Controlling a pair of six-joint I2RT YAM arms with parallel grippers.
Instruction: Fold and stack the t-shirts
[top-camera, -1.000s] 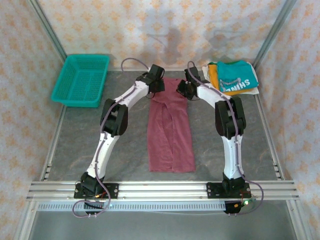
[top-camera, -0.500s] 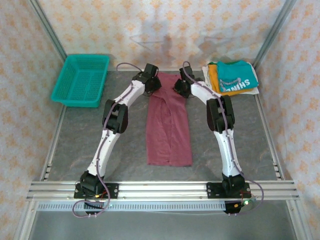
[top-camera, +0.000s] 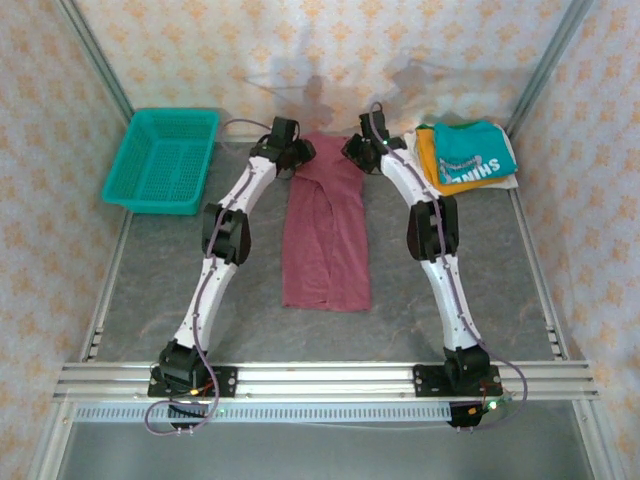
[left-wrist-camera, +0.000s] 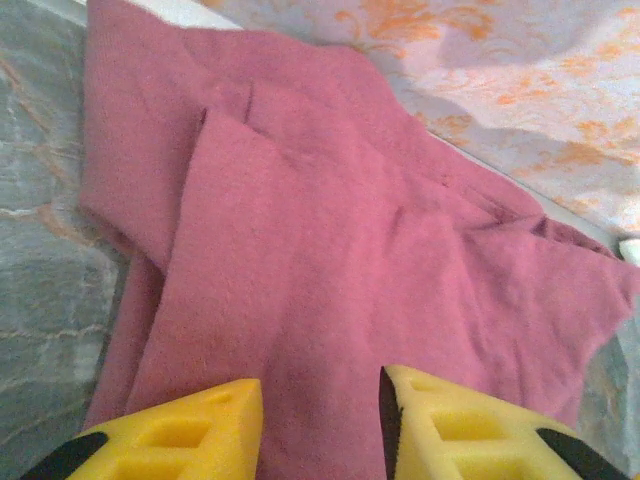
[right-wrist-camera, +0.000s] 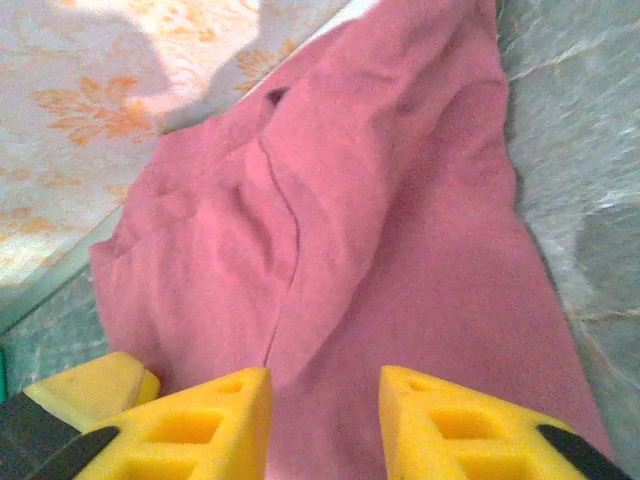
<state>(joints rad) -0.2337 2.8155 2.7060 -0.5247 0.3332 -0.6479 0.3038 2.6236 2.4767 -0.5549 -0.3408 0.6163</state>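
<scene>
Maroon t-shirt (top-camera: 325, 235) lies flat on the grey marbled tabletop (top-camera: 170, 280), folded lengthwise into a long narrow strip running near to far down the middle. Its far end reaches the base of the patterned far wall (top-camera: 330, 50); its near end stops well short of the arm bases. Side flaps are folded in over the body, edges overlapping unevenly, with creases at the far end.

Left pincer (top-camera: 290, 152) is at the strip's far left corner and right pincer (top-camera: 357, 150) at the far right corner, with the shirt's far end between them. In the left wrist view the yellow fingers (left-wrist-camera: 200, 430) are apart, maroon cloth lying loose under the gap, nothing clamped. The right wrist view is alike: yellow fingers (right-wrist-camera: 210, 420) apart over the cloth, nothing pinched. Can't tell whether the tips touch the fabric.

A stack of folded shirts sits in the far right corner of the tabletop, well apart from the maroon one. Teal t-shirt (top-camera: 475, 150) is on top with its white print up. Orange-yellow t-shirt (top-camera: 428, 152) is under it, sticking out on the left. Cream t-shirt (top-camera: 505, 181) is at the bottom, only an edge showing. Teal mesh basket (top-camera: 150, 203) is at the far left, left of the left arm.
</scene>
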